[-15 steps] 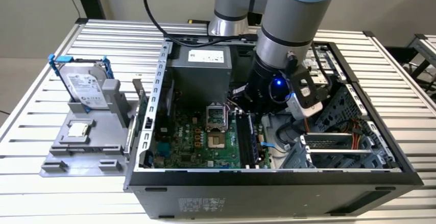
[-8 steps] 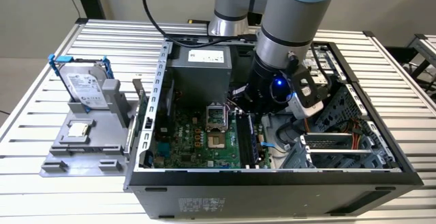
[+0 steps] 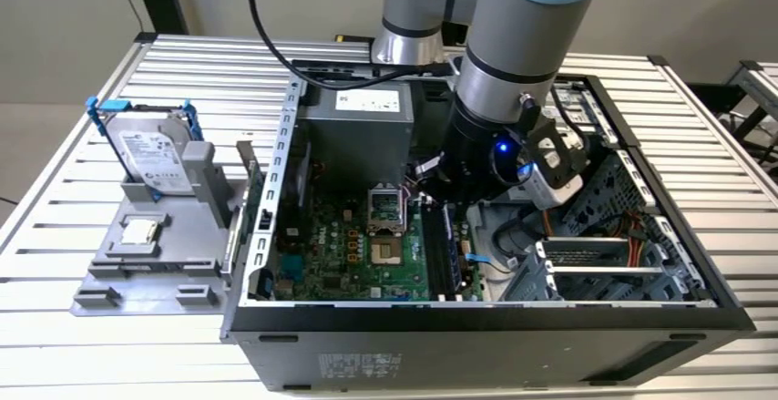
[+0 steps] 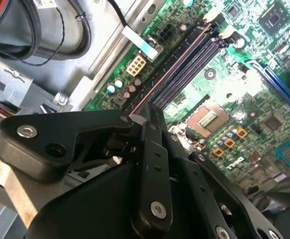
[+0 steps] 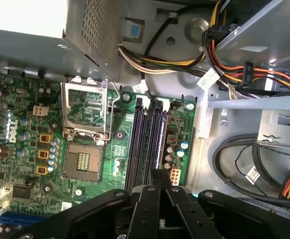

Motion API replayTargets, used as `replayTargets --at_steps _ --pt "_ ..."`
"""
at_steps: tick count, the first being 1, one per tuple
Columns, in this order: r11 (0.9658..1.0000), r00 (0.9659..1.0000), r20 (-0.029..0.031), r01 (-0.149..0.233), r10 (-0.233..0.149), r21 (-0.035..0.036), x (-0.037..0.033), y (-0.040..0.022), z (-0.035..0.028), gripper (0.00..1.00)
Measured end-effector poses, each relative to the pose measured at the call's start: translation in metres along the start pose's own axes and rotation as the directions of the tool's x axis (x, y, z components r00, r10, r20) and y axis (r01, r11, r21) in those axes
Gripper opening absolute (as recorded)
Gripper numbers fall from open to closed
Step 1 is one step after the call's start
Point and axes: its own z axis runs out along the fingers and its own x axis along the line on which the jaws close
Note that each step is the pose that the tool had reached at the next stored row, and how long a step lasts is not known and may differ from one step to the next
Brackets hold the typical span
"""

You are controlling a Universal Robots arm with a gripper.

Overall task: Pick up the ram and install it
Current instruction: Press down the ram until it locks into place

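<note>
Slatted metal table (image 3: 146, 345) carries the open computer case (image 3: 486, 327); gripper (image 5: 160, 174) fingers closed over the memory slots (image 5: 150, 139).

arm (image 3: 511, 81) reaches into open computer case (image 3: 680, 300); hard drive (image 3: 152, 149) stands on grey holder (image 3: 146, 272) beside it.

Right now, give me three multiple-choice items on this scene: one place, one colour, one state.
1. The gripper is
A. above the hard drive
B. above the memory slots
C. outside the case

2. The hard drive bracket is
A. red
B. blue
C. yellow

3. The computer case is
A. closed
B. open, with the motherboard exposed
C. wrapped in plastic

Answers:
1. B, since both wrist views show the black slots right below the gripper.
2. B, since the exterior view shows blue rails around the grey drive.
3. B, since the exterior view looks straight in at the green board.
</note>
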Motion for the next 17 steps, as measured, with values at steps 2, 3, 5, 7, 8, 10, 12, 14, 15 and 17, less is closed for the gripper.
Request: replayTargets --at_steps 2,3,5,7,8,10,12,14,15,17 --pt "1.0000 1.0000 -0.0001 0.001 -0.001 0.0001 0.0000 0.0000 0.0000 0.00" --pt "1.0000 1.0000 -0.0001 0.001 -0.001 0.0002 0.0000 0.0000 0.0000 0.00" --pt "1.0000 1.0000 -0.0001 0.001 -0.001 0.0001 0.0000 0.0000 0.0000 0.00" --pt "1.0000 1.0000 -0.0001 0.002 -0.002 0.0002 0.0000 0.0000 0.0000 0.00" --pt "1.0000 1.0000 -0.0001 0.002 -0.002 0.0002 0.0000 0.0000 0.0000 0.00" --pt "1.0000 1.0000 -0.0001 0.002 -0.002 0.0002 0.0000 0.0000 0.0000 0.00" --pt "1.0000 1.0000 -0.0001 0.002 -0.002 0.0002 0.0000 0.0000 0.0000 0.00" --pt "1.0000 1.0000 -0.0001 0.007 -0.007 0.0002 0.0000 0.0000 0.0000 0.00" --pt "0.9999 0.9999 -0.0002 0.016 -0.016 0.0001 0.0000 0.0000 0.0000 0.00" --pt "0.9993 0.9993 -0.0005 0.038 -0.038 -0.0001 0.0000 0.0000 0.0000 0.00"
